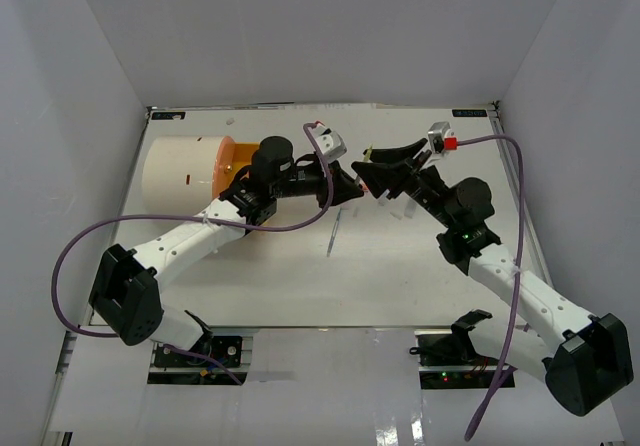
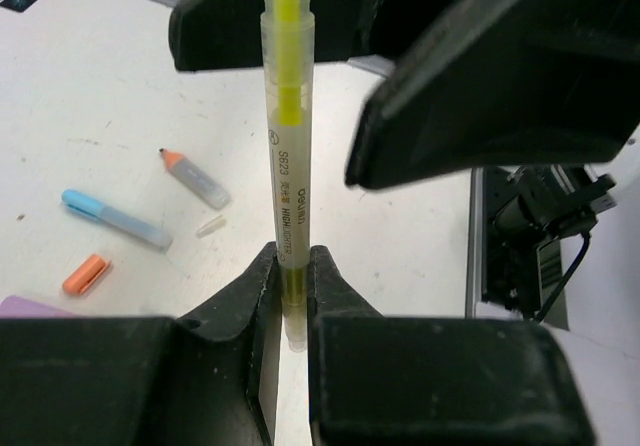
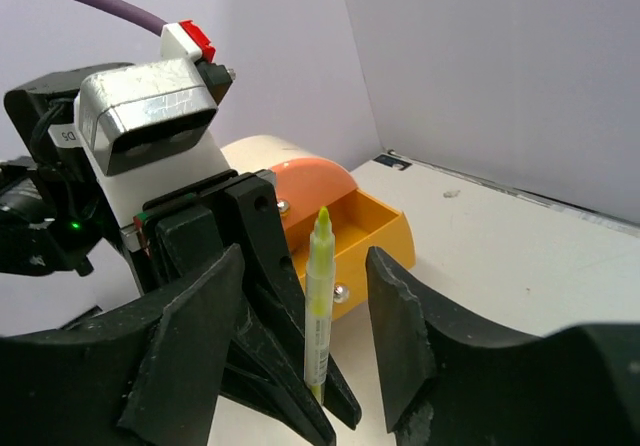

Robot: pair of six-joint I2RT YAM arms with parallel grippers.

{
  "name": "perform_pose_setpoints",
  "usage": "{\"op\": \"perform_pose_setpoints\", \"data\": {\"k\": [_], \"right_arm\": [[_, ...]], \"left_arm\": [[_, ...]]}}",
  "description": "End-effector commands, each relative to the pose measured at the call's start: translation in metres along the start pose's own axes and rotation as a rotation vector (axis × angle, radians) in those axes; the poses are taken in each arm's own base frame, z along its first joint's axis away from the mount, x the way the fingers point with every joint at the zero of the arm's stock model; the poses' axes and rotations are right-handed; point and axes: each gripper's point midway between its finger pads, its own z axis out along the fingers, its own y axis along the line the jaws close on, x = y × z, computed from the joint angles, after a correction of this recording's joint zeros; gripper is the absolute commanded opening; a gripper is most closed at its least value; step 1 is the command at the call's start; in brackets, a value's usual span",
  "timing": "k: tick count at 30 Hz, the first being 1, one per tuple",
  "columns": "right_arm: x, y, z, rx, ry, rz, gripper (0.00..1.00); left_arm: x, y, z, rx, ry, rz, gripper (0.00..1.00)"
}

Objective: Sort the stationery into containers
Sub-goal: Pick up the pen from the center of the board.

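A yellow highlighter (image 2: pixel 287 116) stands upright above the table, uncapped, its tip up. My left gripper (image 2: pixel 290 261) is shut on its lower end. My right gripper (image 3: pixel 305 261) is open around the same highlighter (image 3: pixel 320 306), its fingers (image 2: pixel 480 76) clear of the barrel on both sides. The two grippers meet tip to tip at the table's middle back (image 1: pixel 362 178). An orange drawer (image 3: pixel 365 228) with a silver knob stands pulled out of the cream drum (image 1: pixel 180 171), behind my left gripper. More stationery lies on the table: a light blue pen (image 2: pixel 115 218) and an orange-tipped marker (image 2: pixel 195 178).
A thin pen (image 1: pixel 333 234) lies on the table between the arms. A loose orange cap (image 2: pixel 85 274) and a small clear cap (image 2: pixel 210 227) lie near the light blue pen. Purple cables (image 1: pixel 90 241) loop from both arms. White walls enclose the table.
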Motion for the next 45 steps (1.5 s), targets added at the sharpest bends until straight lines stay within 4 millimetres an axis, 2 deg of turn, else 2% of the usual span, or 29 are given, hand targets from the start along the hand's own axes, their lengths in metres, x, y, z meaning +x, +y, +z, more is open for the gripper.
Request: {"op": "perform_pose_setpoints", "data": {"k": [1,11,18,21,22,23,25,26,28,29,32,36,45], "right_arm": [[-0.02,0.003,0.004,0.004,0.011,-0.093,0.57],[-0.004,-0.004,0.011,0.016,0.094,-0.072,0.39],[0.003,-0.005,0.011,0.01,0.124,-0.063,0.32],[0.004,-0.007,0.01,0.02,0.125,-0.065,0.21],[0.004,-0.007,0.01,0.021,0.126,-0.064,0.12],[0.003,-0.007,0.01,0.02,0.125,-0.066,0.08],[0.002,-0.004,0.01,0.008,0.121,-0.06,0.08],[0.001,-0.003,0.01,0.006,0.112,-0.058,0.08],[0.001,-0.001,0.009,-0.002,0.094,-0.038,0.08],[-0.001,0.0,0.009,-0.005,0.083,-0.033,0.08],[-0.003,0.004,0.008,-0.018,0.06,-0.005,0.08],[0.0,0.01,0.008,-0.052,0.051,0.036,0.08],[-0.003,0.019,0.007,-0.101,0.013,0.097,0.08]], "left_arm": [[-0.014,-0.001,-0.01,-0.018,0.02,0.115,0.0],[-0.017,-0.005,-0.017,-0.017,0.037,0.14,0.0],[-0.018,-0.006,-0.018,-0.016,0.035,0.144,0.0],[-0.019,-0.007,-0.018,-0.012,0.032,0.145,0.0],[-0.019,-0.008,-0.019,-0.012,0.032,0.145,0.0],[-0.019,-0.008,-0.018,-0.013,0.032,0.145,0.03],[-0.018,-0.008,-0.019,-0.017,0.032,0.141,0.09],[-0.021,-0.008,-0.02,-0.018,0.019,0.146,0.22],[-0.019,-0.01,-0.021,-0.015,0.017,0.135,0.33],[-0.025,-0.011,-0.021,-0.013,-0.012,0.154,0.43],[-0.027,-0.012,-0.021,-0.011,-0.033,0.15,0.54],[-0.036,-0.016,-0.02,0.01,-0.068,0.154,0.58],[-0.038,-0.016,-0.011,0.037,-0.081,0.117,0.57]]}}
